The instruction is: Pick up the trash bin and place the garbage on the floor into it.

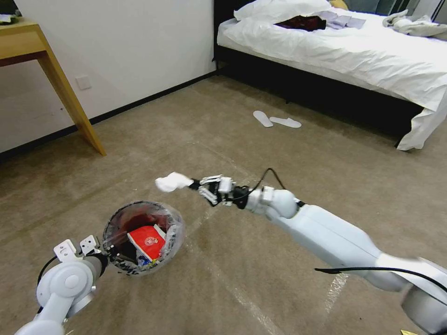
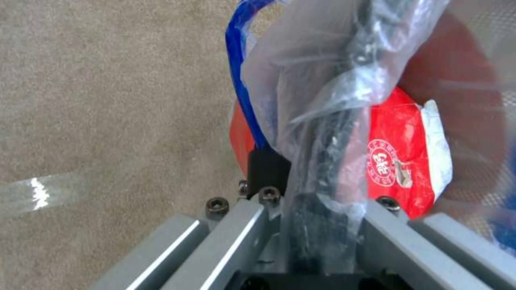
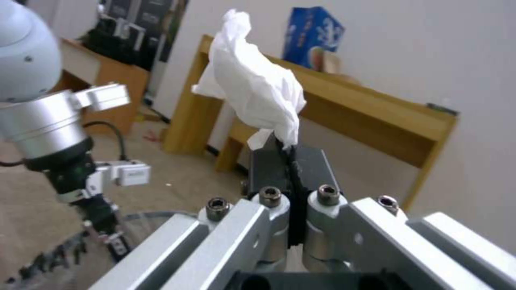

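Where the crinkly clear liner bunches in front of my left wrist camera, I cannot make out the rim beneath it. My left end effector (image 2: 317, 225) is clamped on that lined rim and holds the trash bin (image 1: 142, 235) above the floor (image 1: 260, 279), at the lower left of the head view. The bin is small and round, dark red-brown inside, its bag printed black and blue. A red-and-white packet (image 1: 148, 243) lies inside it, the printed seal legible in the left wrist view; other scraps under the packet are too small to identify. My right arm (image 1: 326, 232) reaches across the head view. The right end effector (image 3: 293, 161) is closed on a crumpled white tissue (image 3: 252, 84), pinched by its lower tip between two black pads (image 3: 269, 169), and it hangs in the air just beyond the bin, up and to its right. The floor is beige short-pile carpet crossed by shiny tape lines (image 1: 242, 295). Two flat white slippers (image 1: 277, 121) lie near the bed (image 1: 335, 51); a wooden worktop (image 1: 28, 42) is cut off at the upper left.
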Robot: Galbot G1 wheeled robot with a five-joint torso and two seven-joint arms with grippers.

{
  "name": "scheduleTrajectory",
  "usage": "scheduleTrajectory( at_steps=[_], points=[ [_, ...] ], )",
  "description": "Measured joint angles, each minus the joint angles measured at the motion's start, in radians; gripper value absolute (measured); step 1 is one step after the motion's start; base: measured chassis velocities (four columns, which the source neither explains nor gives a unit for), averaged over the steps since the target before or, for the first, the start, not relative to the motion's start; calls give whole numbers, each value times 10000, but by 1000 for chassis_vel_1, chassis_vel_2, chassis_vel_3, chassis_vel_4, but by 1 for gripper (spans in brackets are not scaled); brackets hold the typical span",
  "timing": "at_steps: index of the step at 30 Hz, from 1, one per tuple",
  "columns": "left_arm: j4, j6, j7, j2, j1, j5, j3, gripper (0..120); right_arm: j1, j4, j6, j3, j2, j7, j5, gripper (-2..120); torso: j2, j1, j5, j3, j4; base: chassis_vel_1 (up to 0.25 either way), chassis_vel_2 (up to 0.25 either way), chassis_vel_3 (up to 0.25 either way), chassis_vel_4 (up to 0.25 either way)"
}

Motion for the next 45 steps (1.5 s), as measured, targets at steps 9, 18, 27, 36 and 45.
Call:
scheduleTrajectory(
  at_steps=[9, 18, 27, 36, 45],
  points=[
    [-182, 27, -9, -87, 104, 1, 1, 0, 409, -792, 17, -900, 1108, -30, -183, 0, -1, -1, 0, -1, 0, 0, 0, 0, 0],
    [-428, 43, -100, -206, 209, 19, -7, 0, 709, -2115, 111, -1675, 2130, -84, -271, 0, -1, -1, 1, 0, 0, 0, 0, 0, 0],
    [-723, 51, -136, -125, 431, -43, -168, 0, 790, -3053, -47, -2151, 2763, 34, -179, 0, -1, -1, 1, -1, 1, 0, 0, 0, 0],
    [-969, 56, -306, -88, 556, -216, -226, 0, 666, -3650, -88, -2255, 2992, 103, -142, 0, 0, -1, 2, -1, -2, 0, 0, 0, 0],
    [-1164, 63, -391, -86, 694, -290, -308, 0, 468, -4206, 109, -2348, 3159, 179, -321, 0, 0, -1, 2, -1, -1, 0, 0, 0, 0]
  ],
)
